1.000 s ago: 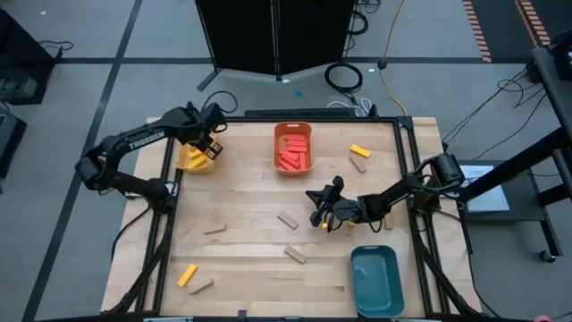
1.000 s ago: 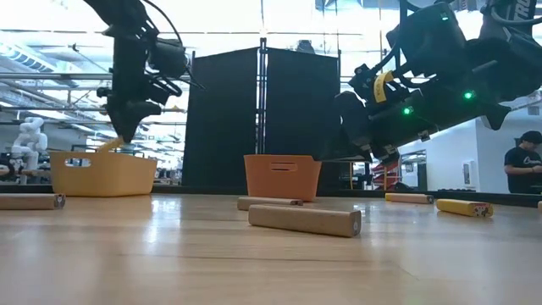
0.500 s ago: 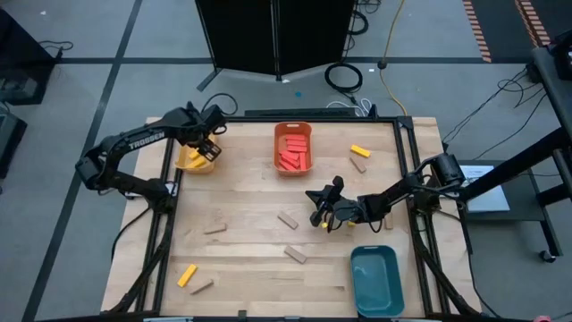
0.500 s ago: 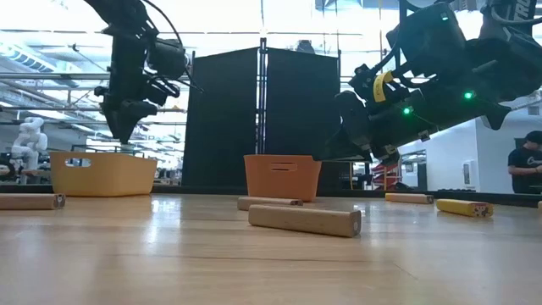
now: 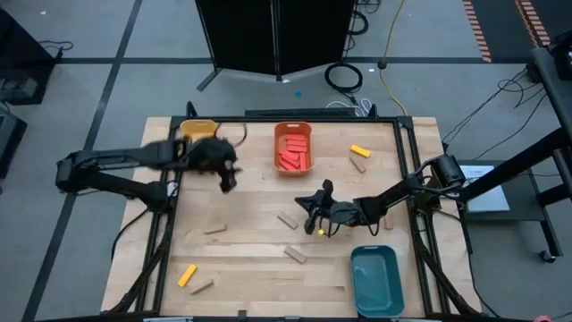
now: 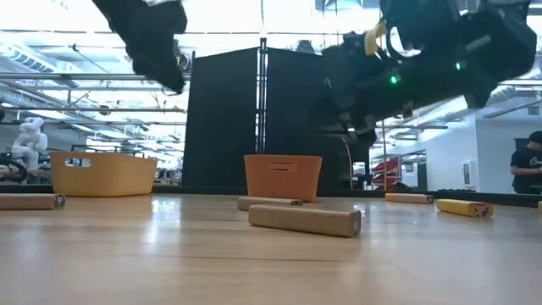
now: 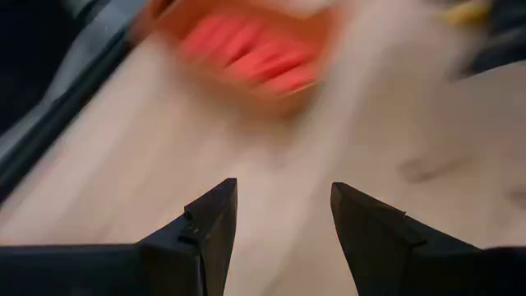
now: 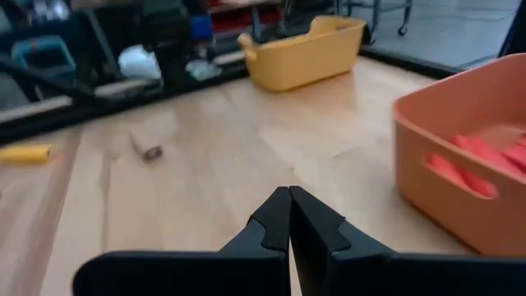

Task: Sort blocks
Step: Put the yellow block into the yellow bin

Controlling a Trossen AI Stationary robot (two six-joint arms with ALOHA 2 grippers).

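Table (image 5: 259,259) carries three bins spaced along its edges, likely so each colour gets its own drop spot: yellow bin (image 5: 198,131) at the far left corner, orange bin (image 5: 293,148) far centre, teal bin (image 5: 374,279) near right, nothing visible in it. Orange bin holds the red blocks (image 5: 292,154), so red looks done; yellow bin contents mostly hidden by the left arm. Left tool (image 5: 227,176) hangs over bare wood between the yellow and orange bins, fingers apart with nothing between them in its wrist view, blurred, so probably in transit toward a loose piece. Right tool (image 5: 312,212) sits mid-table just beside a tan block (image 5: 287,220), fingers pressed together, empty; it would need to spread before any pick. Loose blocks left on the table: tan block (image 5: 214,230) at left, two tan blocks near centre, tan block at right by the right arm, yellow block (image 5: 187,274) touching or just beside a tan block (image 5: 202,286) at near left, yellow block (image 5: 359,150) next to a tan block (image 5: 358,165) at far right. Judgement: roughly midway, tan not started.
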